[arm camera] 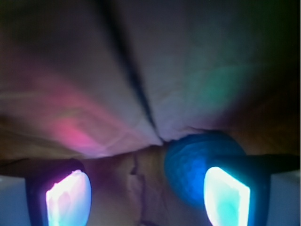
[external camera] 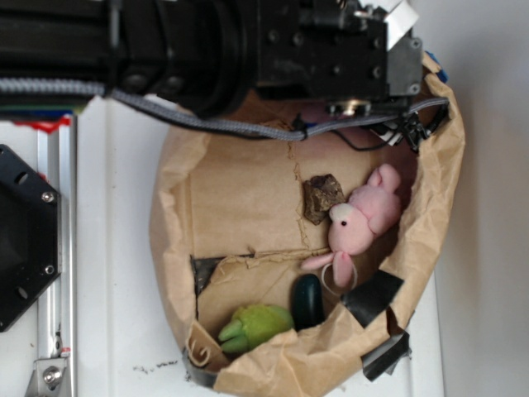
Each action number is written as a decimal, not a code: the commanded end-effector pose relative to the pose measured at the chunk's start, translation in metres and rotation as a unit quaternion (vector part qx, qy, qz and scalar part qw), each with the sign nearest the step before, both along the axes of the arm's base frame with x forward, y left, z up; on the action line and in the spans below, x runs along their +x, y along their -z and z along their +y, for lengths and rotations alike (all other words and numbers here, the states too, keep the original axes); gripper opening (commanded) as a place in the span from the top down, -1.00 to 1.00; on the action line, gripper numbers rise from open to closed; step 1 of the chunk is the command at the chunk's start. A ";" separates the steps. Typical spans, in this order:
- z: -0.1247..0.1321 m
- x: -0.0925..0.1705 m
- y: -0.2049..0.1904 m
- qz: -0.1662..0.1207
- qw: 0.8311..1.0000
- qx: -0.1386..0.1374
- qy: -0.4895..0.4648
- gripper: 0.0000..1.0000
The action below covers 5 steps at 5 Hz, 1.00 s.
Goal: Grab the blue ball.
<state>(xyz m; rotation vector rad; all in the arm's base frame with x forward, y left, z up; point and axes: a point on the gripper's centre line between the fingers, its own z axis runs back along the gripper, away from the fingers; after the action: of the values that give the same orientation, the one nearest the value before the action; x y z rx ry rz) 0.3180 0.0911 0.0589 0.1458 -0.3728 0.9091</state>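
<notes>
The blue ball [arm camera: 188, 165] shows only in the wrist view, low and right of centre, resting on brown paper at the foot of the bag's creased wall. My gripper [arm camera: 148, 200] is open but not around it. The ball lies beyond the fingertips, partly behind the right pad, and a wide gap separates it from the left pad [arm camera: 68, 197]. In the exterior view the black arm [external camera: 248, 41] reaches across the top of the picture into the far end of the bag. It hides both the ball and the fingers there.
A crumpled brown paper bag [external camera: 173, 215] walls the area. Inside lie a pink plush [external camera: 368, 215], a brown lump [external camera: 321, 197], a dark green oval object [external camera: 307, 302] and a light green toy [external camera: 256, 324]. Black tape [external camera: 372, 298] patches the bag. A metal rail [external camera: 62, 248] runs at left.
</notes>
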 end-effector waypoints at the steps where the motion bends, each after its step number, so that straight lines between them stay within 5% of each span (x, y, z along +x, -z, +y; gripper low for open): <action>1: -0.019 -0.014 -0.028 -0.057 0.998 -0.010 -0.009 -1.00; 5: -0.016 -0.010 -0.019 -0.075 0.996 0.006 -0.042 -1.00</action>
<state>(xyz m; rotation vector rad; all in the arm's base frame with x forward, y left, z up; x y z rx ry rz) 0.3073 0.0753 0.0669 0.1269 -0.4825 0.9987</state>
